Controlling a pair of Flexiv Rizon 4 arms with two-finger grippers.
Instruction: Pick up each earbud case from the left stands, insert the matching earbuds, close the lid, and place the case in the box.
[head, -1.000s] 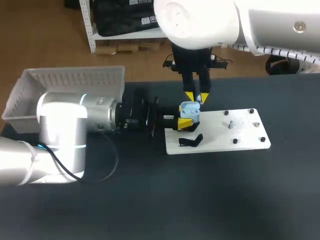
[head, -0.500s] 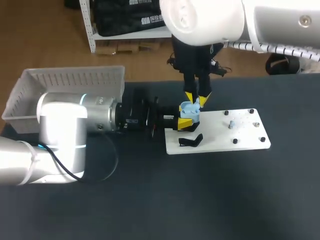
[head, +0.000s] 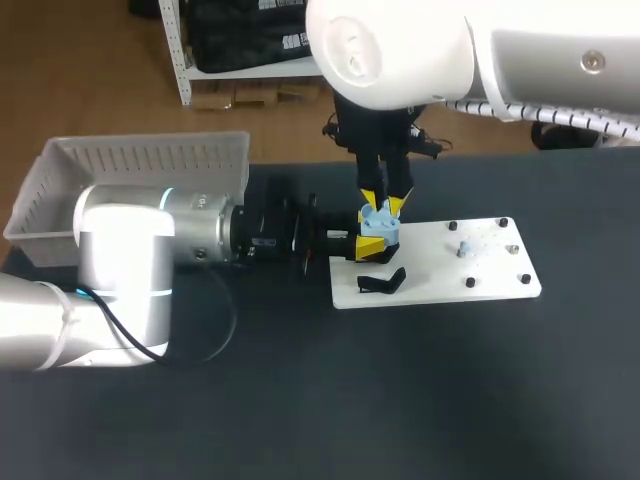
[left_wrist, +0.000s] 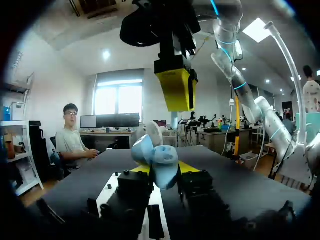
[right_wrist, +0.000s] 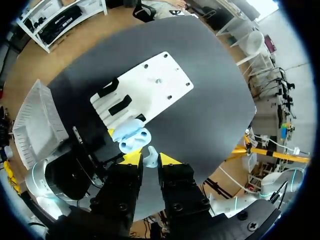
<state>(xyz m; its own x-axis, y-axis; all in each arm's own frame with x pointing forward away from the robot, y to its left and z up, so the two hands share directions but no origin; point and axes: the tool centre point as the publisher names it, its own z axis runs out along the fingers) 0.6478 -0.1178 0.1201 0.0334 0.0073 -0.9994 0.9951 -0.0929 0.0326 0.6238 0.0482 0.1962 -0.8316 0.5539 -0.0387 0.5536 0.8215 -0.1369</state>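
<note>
The open light-blue plastic earbud case is sitting clamped between the fingers of the left gripper. Just ahead of that, the right gripper is pinching a small light-blue earbud directly over the case. The white flat stand board is lying beneath both. The insertion is calling for centring over the matching well, then a straight, gentle descent.

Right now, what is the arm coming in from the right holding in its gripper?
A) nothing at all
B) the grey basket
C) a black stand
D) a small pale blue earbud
D: in the right wrist view a small pale blue earbud sits pinched between the yellow tips of the right gripper, with the open case just ahead of it.
</note>
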